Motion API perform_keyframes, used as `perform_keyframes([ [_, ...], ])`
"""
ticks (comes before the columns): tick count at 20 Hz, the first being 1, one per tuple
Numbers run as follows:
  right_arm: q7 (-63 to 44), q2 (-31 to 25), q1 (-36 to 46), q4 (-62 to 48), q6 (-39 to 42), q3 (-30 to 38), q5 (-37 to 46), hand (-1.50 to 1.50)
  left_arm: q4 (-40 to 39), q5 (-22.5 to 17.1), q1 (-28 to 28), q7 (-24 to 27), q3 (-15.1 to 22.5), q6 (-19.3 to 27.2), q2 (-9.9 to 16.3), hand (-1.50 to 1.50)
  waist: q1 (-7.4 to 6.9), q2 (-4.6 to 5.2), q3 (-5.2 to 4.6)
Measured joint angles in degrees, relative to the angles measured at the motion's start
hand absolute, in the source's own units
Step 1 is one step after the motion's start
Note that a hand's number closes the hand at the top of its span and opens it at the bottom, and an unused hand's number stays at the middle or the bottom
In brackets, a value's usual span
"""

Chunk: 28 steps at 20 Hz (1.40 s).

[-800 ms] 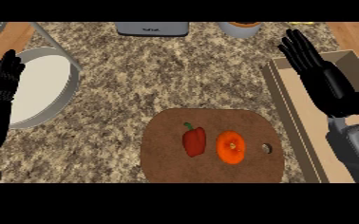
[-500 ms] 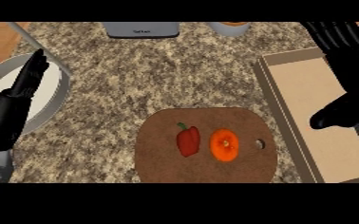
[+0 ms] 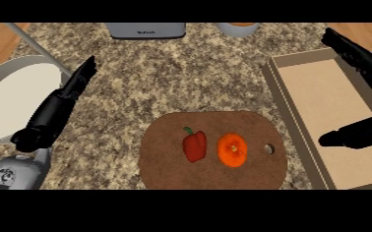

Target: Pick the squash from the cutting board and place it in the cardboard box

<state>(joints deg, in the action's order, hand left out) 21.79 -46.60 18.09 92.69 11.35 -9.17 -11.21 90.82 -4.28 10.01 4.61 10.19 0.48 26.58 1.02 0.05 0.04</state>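
Head view shows the orange squash (image 3: 232,150) on the cutting board (image 3: 167,167), apart from the right hand (image 3: 349,138) spread over the cardboard box (image 3: 291,103), grasping nothing.

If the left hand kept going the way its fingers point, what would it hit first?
Nothing nearby, it seems: the left hand points up and right over bare counter, roughly toward the grey appliance at the back edge. Its height is unclear.

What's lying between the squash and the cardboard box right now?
In the head view, only bare cutting board with its small hang hole, then a strip of granite counter, lies between the orange squash and the cardboard box.
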Motion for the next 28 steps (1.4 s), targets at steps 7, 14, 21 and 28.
perform_keyframes([
  [7,1.8,-4.1,-1.1,5.9,0.8,-4.0,13.5,-1.5,-2.5,0.3,1.2,1.1,-0.4,-2.4,-0.4,0.0,-0.54,-0.09,-0.07],
  [14,-11.4,-8.6,1.0,18.1,6.9,-12.1,23.8,-1.5,-3.3,0.5,2.9,-0.1,-0.8,-3.0,-1.1,0.0,-0.7,-0.31,-0.16],
  [21,-30.2,-5.2,3.6,29.3,14.2,-21.0,31.9,-1.5,-4.7,2.1,3.0,1.1,-0.6,-2.9,-2.9,0.0,-1.0,-0.22,-0.16],
  [28,-46.8,4.0,5.9,32.9,23.4,-26.9,34.8,-1.5,-3.5,2.3,3.6,-0.6,-2.1,-4.7,-3.2,0.0,-1.18,-0.17,-0.11],
])
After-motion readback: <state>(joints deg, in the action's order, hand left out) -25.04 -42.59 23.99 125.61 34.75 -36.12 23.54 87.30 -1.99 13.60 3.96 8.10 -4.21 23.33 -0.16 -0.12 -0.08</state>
